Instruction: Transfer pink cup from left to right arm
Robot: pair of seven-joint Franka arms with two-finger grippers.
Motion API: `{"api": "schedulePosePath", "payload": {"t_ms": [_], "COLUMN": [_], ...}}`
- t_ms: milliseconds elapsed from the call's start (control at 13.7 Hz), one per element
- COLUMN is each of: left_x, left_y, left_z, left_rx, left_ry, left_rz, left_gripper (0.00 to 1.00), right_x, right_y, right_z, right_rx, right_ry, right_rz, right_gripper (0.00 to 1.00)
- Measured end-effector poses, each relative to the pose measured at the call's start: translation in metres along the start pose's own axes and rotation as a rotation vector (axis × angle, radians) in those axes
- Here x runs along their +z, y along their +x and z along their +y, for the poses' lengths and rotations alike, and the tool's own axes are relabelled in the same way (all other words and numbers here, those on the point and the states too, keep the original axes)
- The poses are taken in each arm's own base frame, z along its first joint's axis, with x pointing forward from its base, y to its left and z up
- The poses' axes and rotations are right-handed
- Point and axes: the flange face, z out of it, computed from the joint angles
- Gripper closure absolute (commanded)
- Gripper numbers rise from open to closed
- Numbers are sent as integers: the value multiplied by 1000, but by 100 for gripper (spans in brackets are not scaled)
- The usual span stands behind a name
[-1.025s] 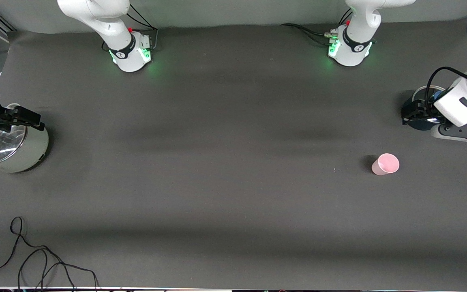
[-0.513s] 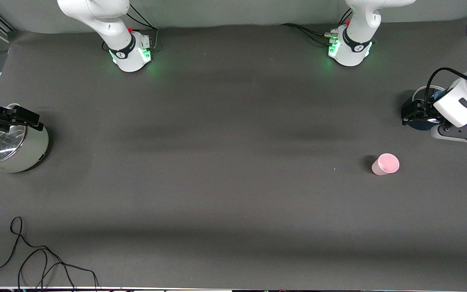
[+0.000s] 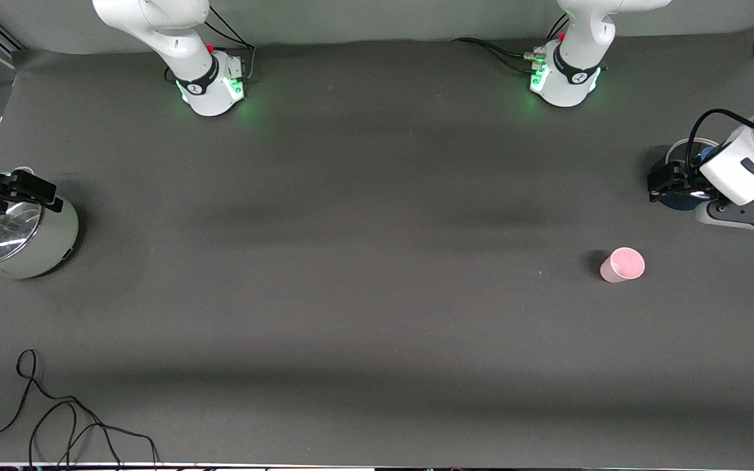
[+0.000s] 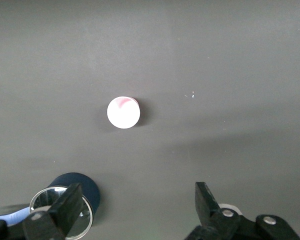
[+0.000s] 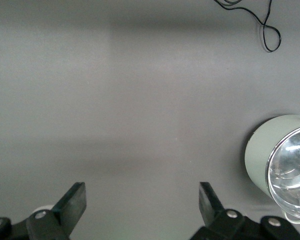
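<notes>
Front view: we are at approach step | pink cup [image 3: 622, 265] stands free on table [image 3: 377, 275] | left gripper [image 4: 135, 210] jaws apart, must descend around cup | right gripper [image 5: 142, 210] jaws apart, waits over pot [image 3: 20, 239]

A dark grey desk [image 3: 364, 196] carrying a few scattered items.

A small pink cup [image 3: 622, 265] stands upright toward the left arm's end of the desk. A dark blue round container [image 4: 70, 202] with a clear glass lid sits at that same end, farther from the front camera than the cup. A pale green pot [image 3: 14, 235] with a shiny lid sits at the right arm's end. A thin black cable [image 3: 56, 418] lies looped at the desk's near edge, nearer the camera than the pot.
</notes>
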Motion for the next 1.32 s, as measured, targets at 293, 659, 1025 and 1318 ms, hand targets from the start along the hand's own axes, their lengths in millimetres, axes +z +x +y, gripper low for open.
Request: {"api": "schedulePosePath", "payload": {"t_ms": [293, 659, 1025, 1318], "left_x": [0, 0, 0, 0], "left_y": [0, 0, 0, 0], "left_z": [0, 0, 0, 0], "left_rx": [0, 0, 0, 0], "left_ry": [0, 0, 0, 0], "left_rz": [0, 0, 0, 0], "left_gripper": [0, 0, 0, 0], "right_x": [4, 7, 9, 9], "right_y": [-1, -1, 0, 0], "right_z": [-1, -1, -1, -3], "right_rx": [-1, -1, -1, -4], "right_ry": [2, 6, 6, 6], "right_rz": [-26, -39, -43, -43], "right_gripper": [0, 0, 0, 0]}}
